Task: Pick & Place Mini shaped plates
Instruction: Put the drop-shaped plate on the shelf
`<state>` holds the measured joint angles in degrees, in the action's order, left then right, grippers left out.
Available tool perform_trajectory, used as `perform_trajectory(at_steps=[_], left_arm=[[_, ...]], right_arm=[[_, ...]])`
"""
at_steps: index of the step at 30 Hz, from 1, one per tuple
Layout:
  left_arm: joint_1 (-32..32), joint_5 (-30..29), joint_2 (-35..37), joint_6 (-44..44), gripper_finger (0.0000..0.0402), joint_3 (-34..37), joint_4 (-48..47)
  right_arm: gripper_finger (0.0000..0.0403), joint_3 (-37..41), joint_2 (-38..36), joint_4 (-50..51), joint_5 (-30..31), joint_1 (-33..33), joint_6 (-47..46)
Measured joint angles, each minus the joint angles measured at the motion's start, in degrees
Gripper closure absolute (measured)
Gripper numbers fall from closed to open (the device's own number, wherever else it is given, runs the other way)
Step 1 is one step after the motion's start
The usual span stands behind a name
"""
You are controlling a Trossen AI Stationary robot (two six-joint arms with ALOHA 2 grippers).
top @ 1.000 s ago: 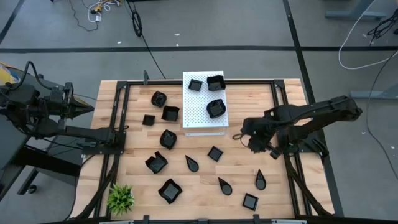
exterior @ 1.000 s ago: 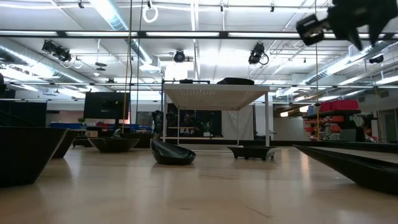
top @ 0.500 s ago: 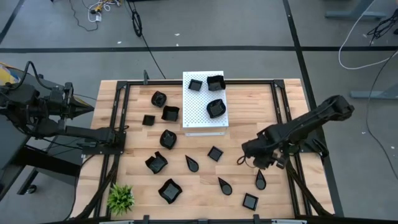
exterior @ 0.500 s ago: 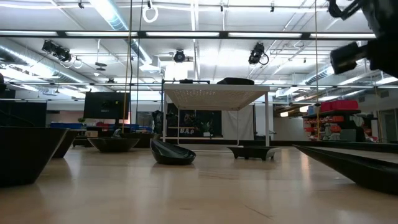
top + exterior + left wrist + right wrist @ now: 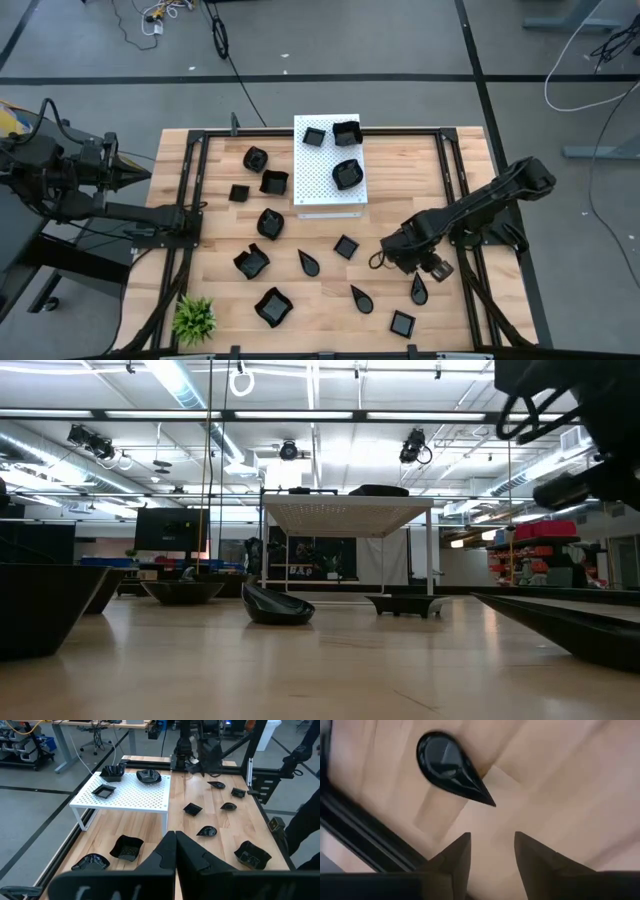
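1. Hovering over the counter's (image 5: 420, 180) right side: the right gripper (image 5: 432, 268), jaws parted and holding nothing, set just above a teardrop plate (image 5: 418, 290). In the right wrist view that same teardrop plate (image 5: 451, 766) lies flat on the wood just ahead of the two spread fingertips (image 5: 456, 851), untouched.
2. Left gripper (image 5: 140, 172): parked off the counter's left edge, jaws clenched together on nothing; its closed fingers (image 5: 175, 852) show in the left wrist view.
3. White perforated board (image 5: 320, 180): stands on legs at the counter's far middle and carries three mini shaped plates, a small square one (image 5: 314, 136), a larger one (image 5: 347, 131) at the far right corner, and a rounded one (image 5: 346, 174) nearer.
4. Remaining mini shaped plates: scattered on the bare wood, several left of the board (image 5: 256, 158), others across the near half, including two more teardrops (image 5: 309, 264) (image 5: 361, 298) and a square one (image 5: 402, 323) near the front edge.
5. Small green plant (image 5: 194, 318): near-left corner of the counter.
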<state>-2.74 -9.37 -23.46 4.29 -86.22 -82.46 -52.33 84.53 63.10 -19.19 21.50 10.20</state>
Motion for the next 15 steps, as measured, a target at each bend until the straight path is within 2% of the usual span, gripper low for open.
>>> perform_trajectory(at_steps=[7, 11, 15], left_arm=[[0.0, 0.0, 0.0, 0.0, 0.0399, 0.0, 0.0], [0.0, 0.0, 0.0, 0.0, 0.0399, 0.0, 0.0], [0.0, 0.0, 0.0, 0.0, 0.0399, 0.0, 0.0]], right_arm=[[0.0248, 3.1, -4.7, -2.7, -7.8, 0.1, -25.0], [0.0248, 6.7, -8.3, -6.8, -6.5, 1.4, -41.4], [0.0247, 9.9, -11.4, -10.9, -3.0, 3.8, -53.7]])
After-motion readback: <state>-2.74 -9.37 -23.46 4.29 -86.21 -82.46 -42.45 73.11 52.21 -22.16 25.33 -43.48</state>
